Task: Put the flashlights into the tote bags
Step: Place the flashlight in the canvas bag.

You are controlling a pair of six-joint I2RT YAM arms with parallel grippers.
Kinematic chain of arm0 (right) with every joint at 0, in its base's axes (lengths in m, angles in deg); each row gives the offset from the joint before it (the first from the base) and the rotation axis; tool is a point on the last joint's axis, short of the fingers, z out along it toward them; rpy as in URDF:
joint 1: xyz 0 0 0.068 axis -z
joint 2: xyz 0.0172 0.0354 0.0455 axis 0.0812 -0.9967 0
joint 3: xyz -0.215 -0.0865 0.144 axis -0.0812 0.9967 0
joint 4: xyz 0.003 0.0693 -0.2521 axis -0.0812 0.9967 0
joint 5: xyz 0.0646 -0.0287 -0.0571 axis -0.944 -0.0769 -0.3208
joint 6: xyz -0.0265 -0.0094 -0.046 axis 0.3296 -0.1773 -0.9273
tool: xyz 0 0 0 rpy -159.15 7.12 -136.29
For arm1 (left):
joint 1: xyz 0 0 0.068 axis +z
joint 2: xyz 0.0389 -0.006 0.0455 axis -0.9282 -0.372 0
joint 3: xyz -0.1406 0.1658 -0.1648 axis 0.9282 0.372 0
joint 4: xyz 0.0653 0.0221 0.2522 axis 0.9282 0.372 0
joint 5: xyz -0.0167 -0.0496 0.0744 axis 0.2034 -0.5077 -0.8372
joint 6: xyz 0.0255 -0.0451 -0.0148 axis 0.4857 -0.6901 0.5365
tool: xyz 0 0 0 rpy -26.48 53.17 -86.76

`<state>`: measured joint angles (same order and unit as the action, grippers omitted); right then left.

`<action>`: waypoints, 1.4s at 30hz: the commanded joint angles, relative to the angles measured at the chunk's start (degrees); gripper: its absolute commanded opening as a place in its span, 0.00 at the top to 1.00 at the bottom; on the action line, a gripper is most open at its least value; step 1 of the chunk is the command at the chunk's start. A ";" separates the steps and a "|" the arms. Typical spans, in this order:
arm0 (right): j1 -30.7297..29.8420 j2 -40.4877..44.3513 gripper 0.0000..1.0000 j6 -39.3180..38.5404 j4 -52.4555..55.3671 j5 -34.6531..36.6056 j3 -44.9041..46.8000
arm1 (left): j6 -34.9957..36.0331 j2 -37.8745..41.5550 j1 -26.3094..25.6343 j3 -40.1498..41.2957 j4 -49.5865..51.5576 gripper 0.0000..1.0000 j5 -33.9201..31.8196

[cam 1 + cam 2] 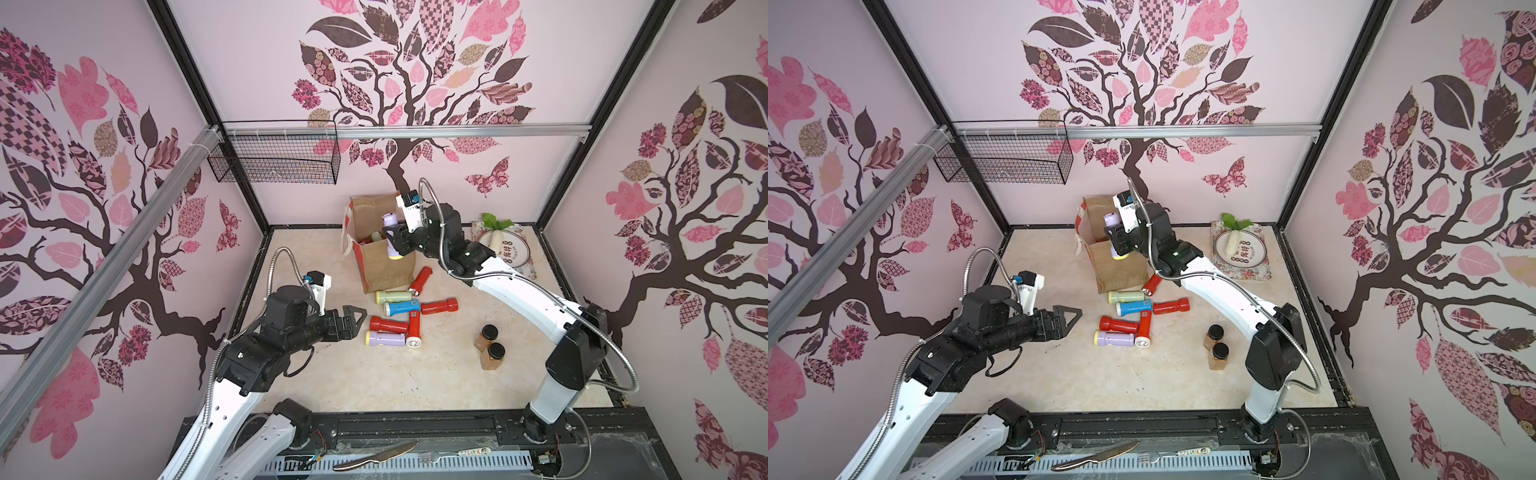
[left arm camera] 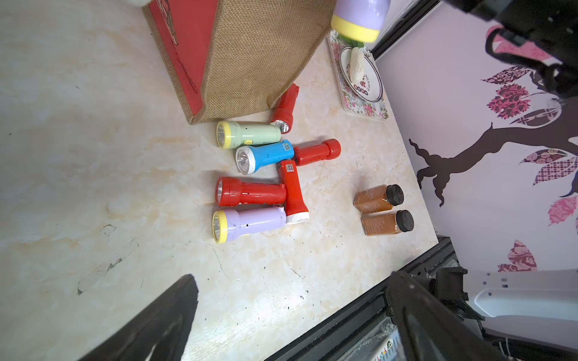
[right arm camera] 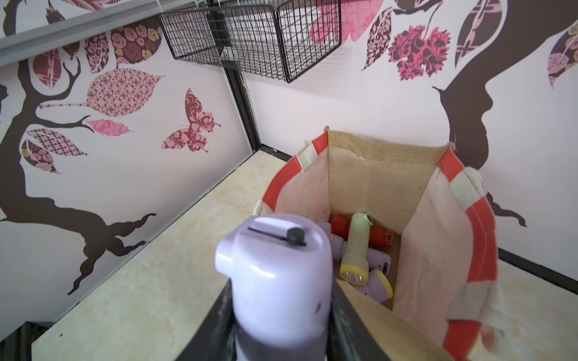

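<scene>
Right fingers: clenched on lilac flashlight, above tote bag's near rim; mostly hidden behind it.
Left fingers: released, empty, in front of tote bag.
Inside tote bag: several flashlights, overlapping, number unclear.
Surface: seven flashlights at tote bag's foot.

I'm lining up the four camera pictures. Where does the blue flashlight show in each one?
In a top view: blue flashlight lies near the middle, just in front of the pale green flashlight.
In a top view: blue flashlight, again near the middle, in front of the tote bag.
Left wrist: blue flashlight beside the pale green flashlight, lens showing.
Right wrist: not in it.
Shared landmark: the tote bag, visible in all four.
</scene>
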<state>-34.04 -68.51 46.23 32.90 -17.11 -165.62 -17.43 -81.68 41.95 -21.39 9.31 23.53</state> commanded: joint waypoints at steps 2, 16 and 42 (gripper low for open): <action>1.43 -5.40 1.00 1.90 -5.81 -0.43 -7.18 | 1.42 -0.08 0.29 -0.71 2.21 0.02 0.27; 2.51 -17.60 1.00 3.34 -8.14 1.27 -20.64 | 2.21 -1.31 0.29 -3.51 2.88 0.02 1.19; 3.29 -43.34 1.00 -0.57 3.53 5.82 -46.59 | 1.74 -0.46 0.30 -6.18 5.26 0.02 -1.84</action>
<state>-30.89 -108.84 46.27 36.17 -11.92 -209.51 -15.96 -82.38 41.95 -24.67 14.49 22.37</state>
